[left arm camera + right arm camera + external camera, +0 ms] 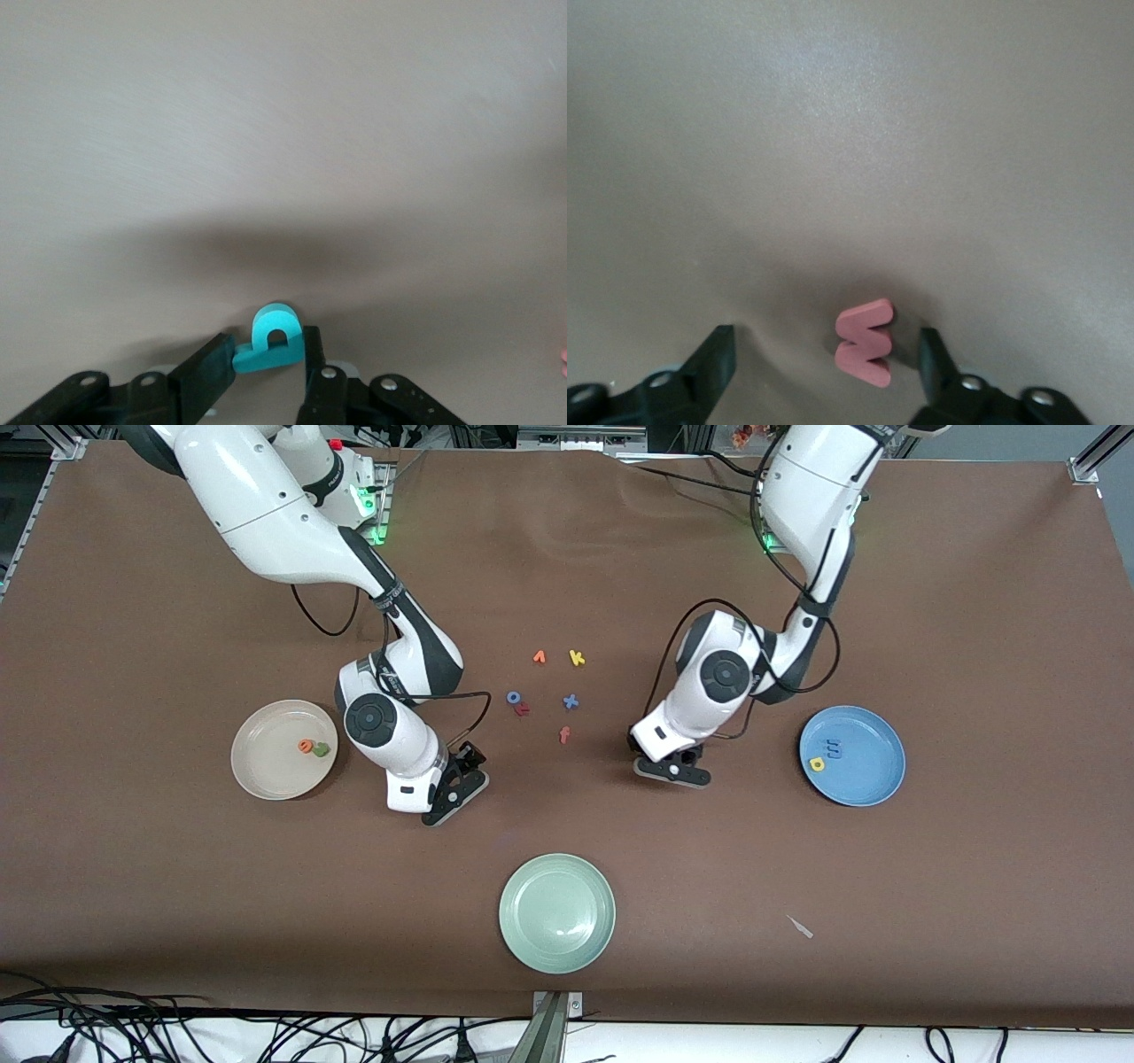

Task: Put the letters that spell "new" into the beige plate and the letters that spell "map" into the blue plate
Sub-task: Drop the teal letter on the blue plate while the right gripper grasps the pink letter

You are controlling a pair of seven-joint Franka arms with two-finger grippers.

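Note:
My left gripper [673, 771] is low over the table between the loose letters and the blue plate [873, 779]. It is shut on the teal looped letter [275, 332], which its hand hides in the front view. A blue m [833, 749] and a yellow looped letter [817, 763] lie in the blue plate. My right gripper [459, 781] is down at the table beside the beige plate [266, 779]. In the right wrist view its jaws [826, 345] stand open around the pinkish-red w [866, 343], which lies flat, closer to one finger. The beige plate holds the orange e [306, 746] and green n [321, 750].
Between the two grippers lie loose letters: orange v [539, 657], yellow k [577, 658], blue o [513, 697] with a small red letter [523, 708] against it, blue x [570, 701] and orange-red f [563, 734]. A pale green plate [556, 939] sits nearest the front camera.

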